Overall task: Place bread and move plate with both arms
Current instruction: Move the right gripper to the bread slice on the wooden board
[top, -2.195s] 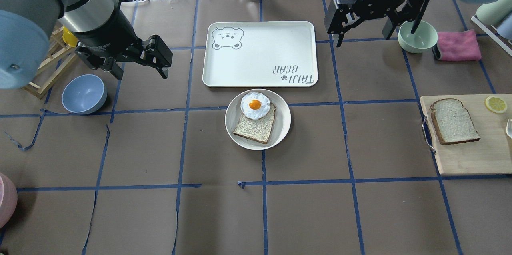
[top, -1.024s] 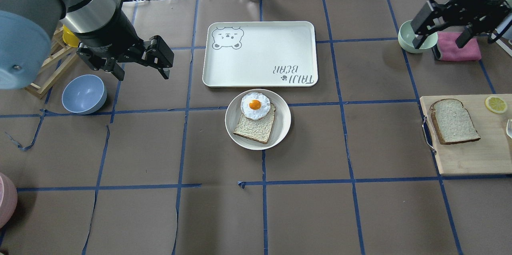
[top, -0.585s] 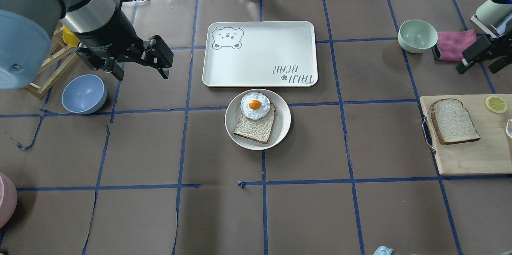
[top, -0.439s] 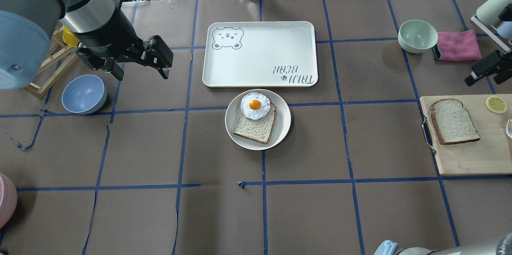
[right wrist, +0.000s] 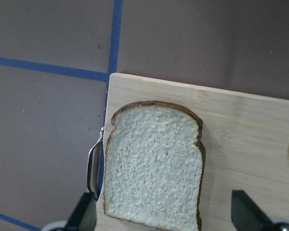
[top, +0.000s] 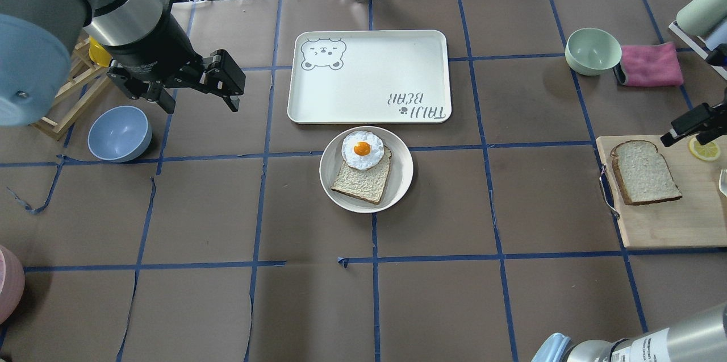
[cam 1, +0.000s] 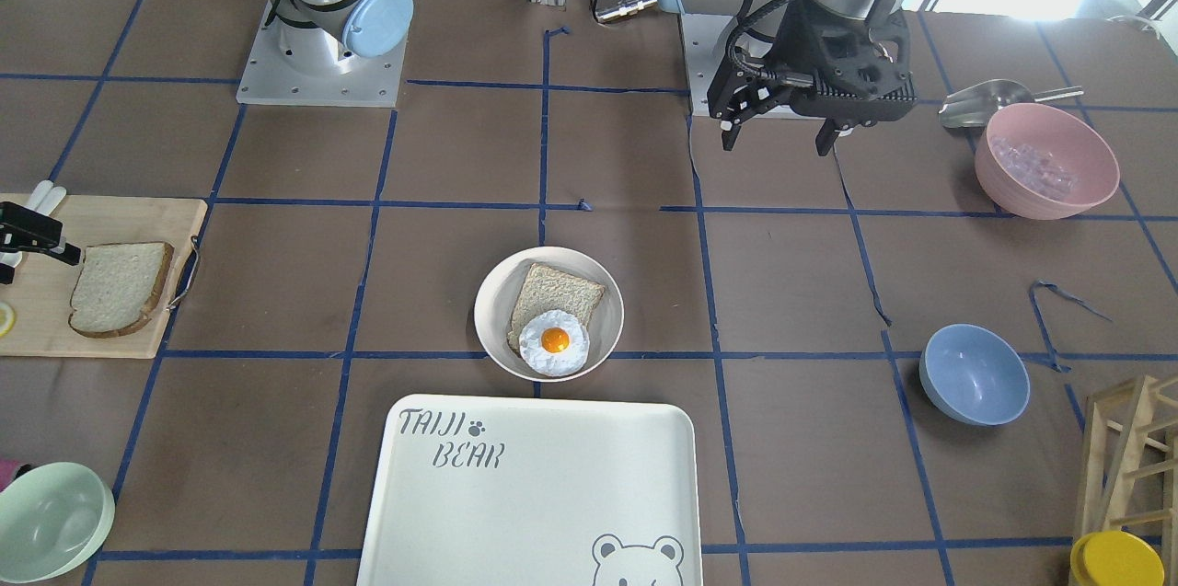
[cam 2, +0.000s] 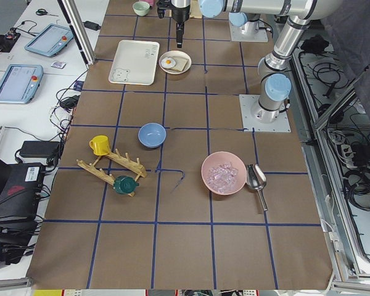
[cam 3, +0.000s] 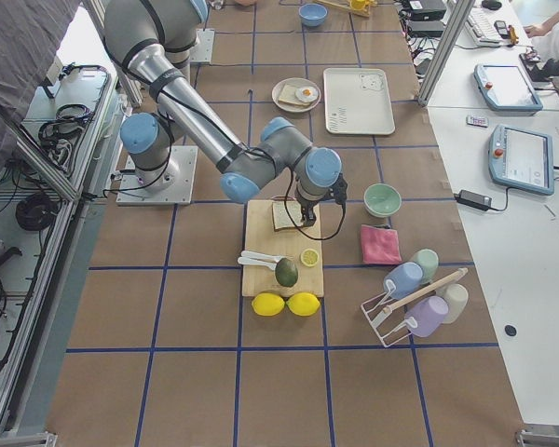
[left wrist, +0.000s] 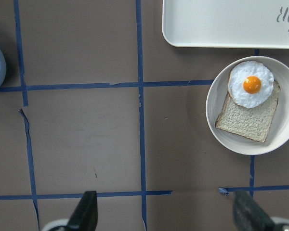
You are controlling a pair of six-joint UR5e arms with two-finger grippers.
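The bread (top: 644, 171) with its dark crust lies flat on a wooden cutting board (top: 670, 220) at the right. It also shows in the right wrist view (right wrist: 154, 166). My right gripper (right wrist: 166, 211) is open above it, fingers either side of the slice and not touching it. One of its fingers (top: 688, 128) shows at the board's far edge. The cream plate (top: 329, 171) sits mid-table and holds a tan slice (top: 362, 183) topped with a fried egg (top: 362, 150). My left gripper (top: 201, 107) is open and empty, raised well to the left of the plate (left wrist: 216, 120).
The bear tray (top: 369, 75) lies just beyond the plate. A green bowl (top: 592, 50) and a pink cloth (top: 650, 63) are at the far right. A lemon slice (top: 704, 148) is on the board. A blue bowl (top: 119, 133) and a wooden rack (top: 68, 95) are at the left.
My right gripper has swung from near the green bowl out to the right and back toward the cutting board, now over the bread. The left arm has stayed still.
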